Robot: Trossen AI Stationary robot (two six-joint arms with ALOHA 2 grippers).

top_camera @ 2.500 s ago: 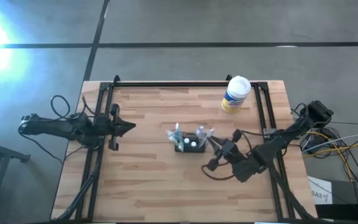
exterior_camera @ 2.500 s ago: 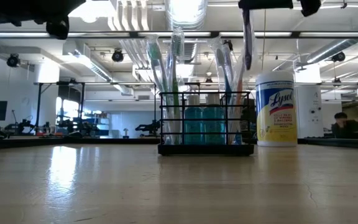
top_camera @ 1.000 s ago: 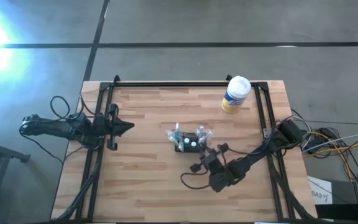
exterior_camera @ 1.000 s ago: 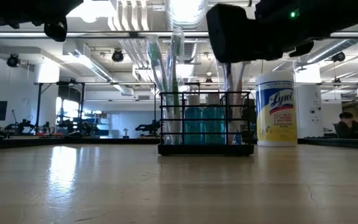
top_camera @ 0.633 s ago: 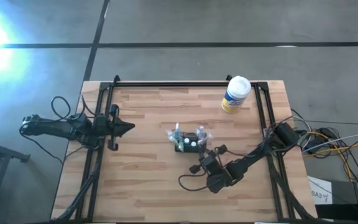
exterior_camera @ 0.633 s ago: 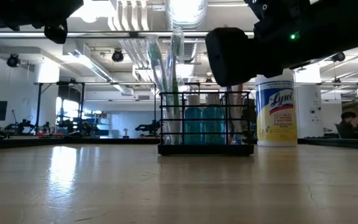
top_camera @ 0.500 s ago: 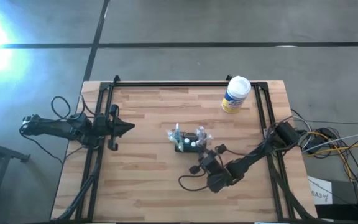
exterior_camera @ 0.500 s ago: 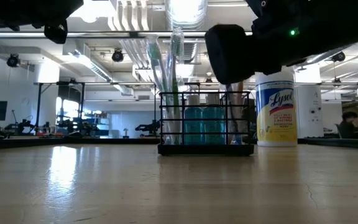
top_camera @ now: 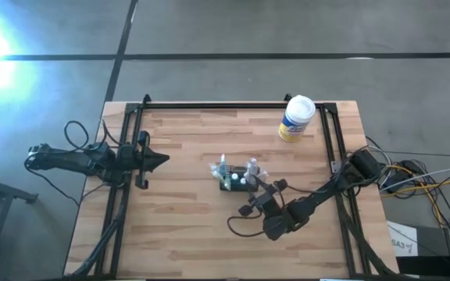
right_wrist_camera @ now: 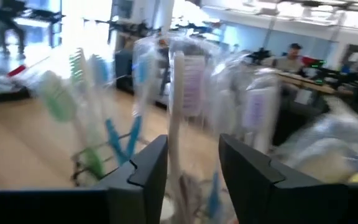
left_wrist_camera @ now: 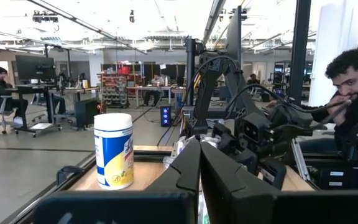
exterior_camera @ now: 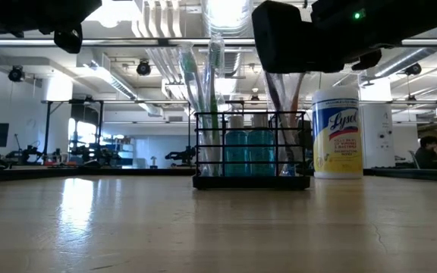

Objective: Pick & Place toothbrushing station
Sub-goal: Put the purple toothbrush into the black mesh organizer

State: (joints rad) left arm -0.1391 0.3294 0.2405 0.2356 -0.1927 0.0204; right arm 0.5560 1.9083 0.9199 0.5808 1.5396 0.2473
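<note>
High: your toothbrush holder sits mid-table, right gripper just beside it | Low: holder upright beside wipes canister | Left wrist: left gripper pressed together (parked at table's edge) | Right wrist: fingers apart, a toothbrush between, not clamped.

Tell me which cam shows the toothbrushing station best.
Low view: the toothbrushing station stands whole, side-on. High view shows only its top, small. Right wrist view catches blurred toothbrushes; in the left wrist view it's hidden.
</note>
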